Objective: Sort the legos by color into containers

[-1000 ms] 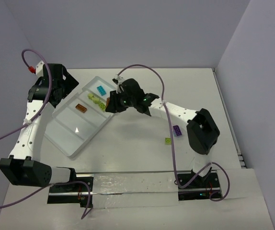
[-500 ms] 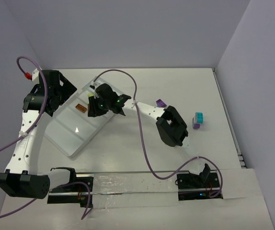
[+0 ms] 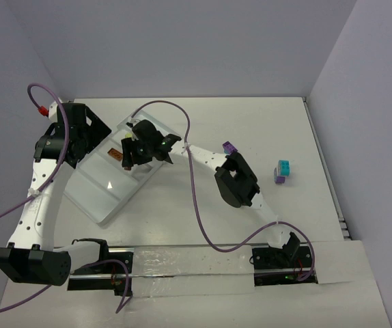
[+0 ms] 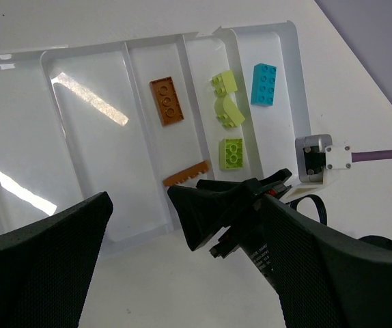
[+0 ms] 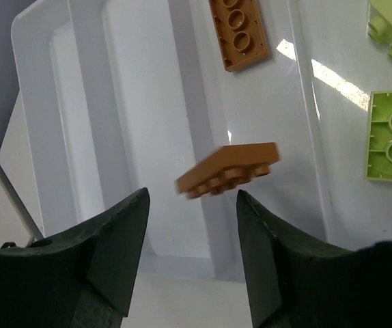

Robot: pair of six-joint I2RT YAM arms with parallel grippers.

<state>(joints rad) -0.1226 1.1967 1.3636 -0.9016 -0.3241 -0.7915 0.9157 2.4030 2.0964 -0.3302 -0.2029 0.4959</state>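
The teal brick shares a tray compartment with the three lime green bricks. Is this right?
No. The teal brick lies in the end compartment, beside the one holding the three lime green bricks, as the left wrist view shows.

The flat white plastic tray is glossy and smooth, with bright streaks of glare on its floor. The oblong orange-brown plastic brick, the lime green plastic bricks and the teal plastic brick look smooth and faintly shiny. The white tabletop looks matt. The left claw has black fingers with a dull, finely meshed texture. The small silver metal bracket has a satin sheen. The purple cable is smooth.
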